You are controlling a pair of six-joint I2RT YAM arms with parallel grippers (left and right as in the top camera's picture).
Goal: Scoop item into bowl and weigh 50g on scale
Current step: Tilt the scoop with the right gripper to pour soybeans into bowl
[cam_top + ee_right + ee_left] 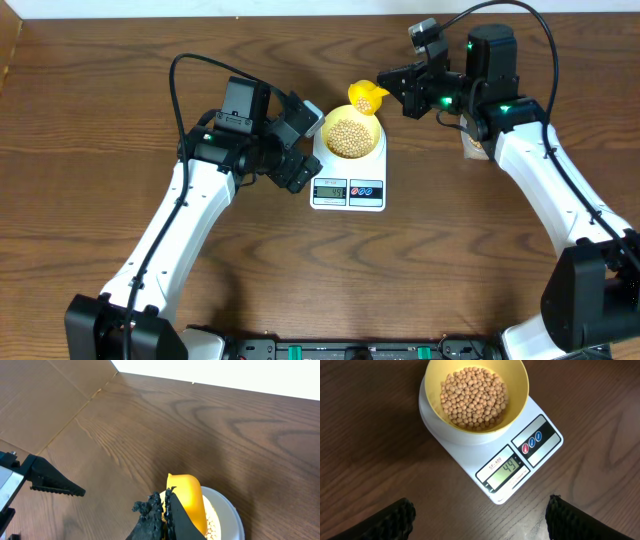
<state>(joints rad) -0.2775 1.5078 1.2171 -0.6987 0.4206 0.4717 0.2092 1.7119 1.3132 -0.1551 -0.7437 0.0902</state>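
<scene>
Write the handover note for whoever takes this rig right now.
Left gripper: open, empty, beside the scale.
Right gripper: shut on the yellow scoop, held over the far rim of the bowl with some beans in it.
The bowl sits on the scale, holding beans.
Done: most of the load is in; the display appears to read 49.
Left to do: trickle in a few more beans to reach 50.
</scene>
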